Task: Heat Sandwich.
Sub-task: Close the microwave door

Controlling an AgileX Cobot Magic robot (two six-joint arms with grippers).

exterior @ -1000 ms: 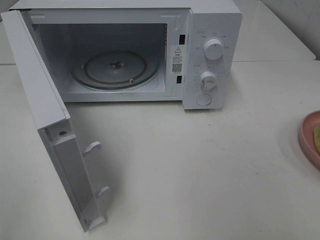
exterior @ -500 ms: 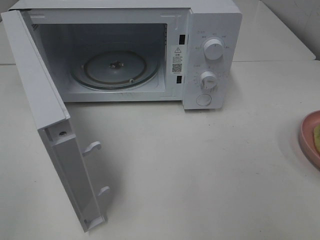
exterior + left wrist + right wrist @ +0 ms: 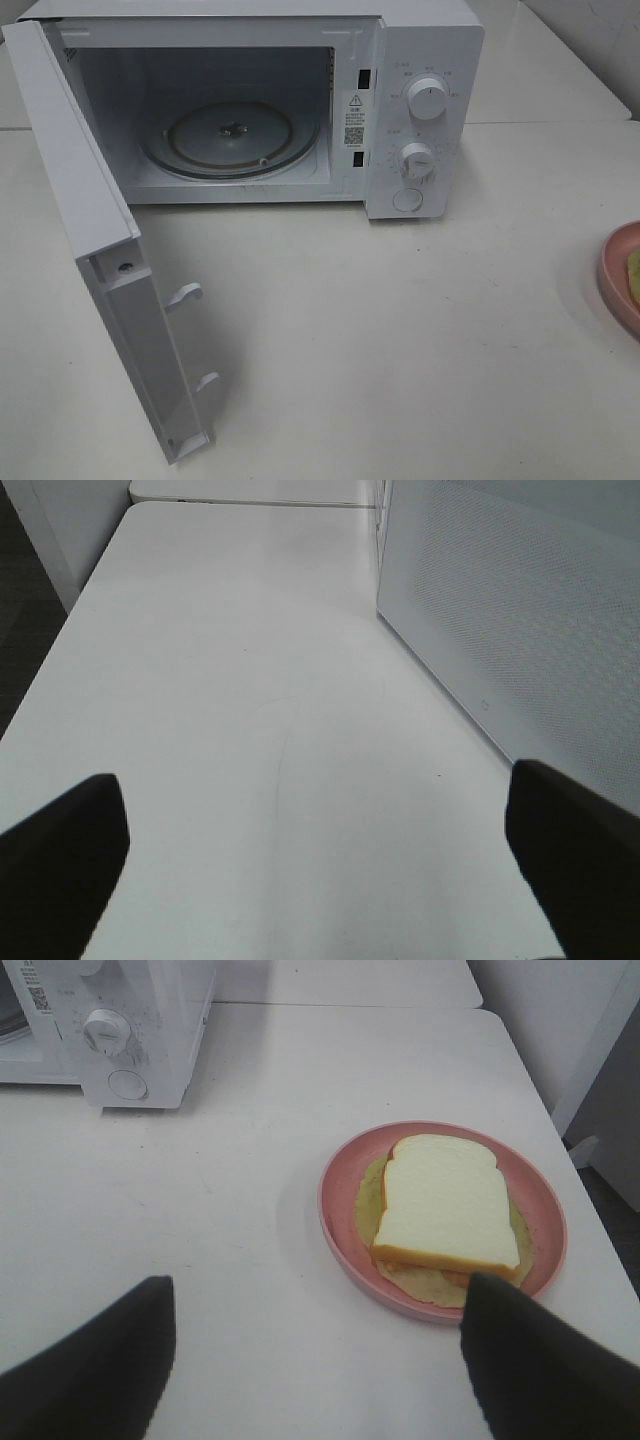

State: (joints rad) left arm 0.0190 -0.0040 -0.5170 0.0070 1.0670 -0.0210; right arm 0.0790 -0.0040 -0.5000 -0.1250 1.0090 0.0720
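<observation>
Left gripper (image 3: 315, 865) hangs wide and empty beside the open microwave door (image 3: 85, 240); nothing has shifted lately. Right gripper (image 3: 315, 1360), also wide, waits near the sandwich (image 3: 447, 1203) on its pink plate (image 3: 335, 1210), unlifted.

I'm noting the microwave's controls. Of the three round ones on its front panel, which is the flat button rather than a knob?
The lowest one, below both knobs. It lies flat, while the top knob and the middle knob stick out.

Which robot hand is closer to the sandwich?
The right gripper: it hangs open just short of the sandwich on its pink plate. The left gripper faces bare table beside the microwave door.
</observation>
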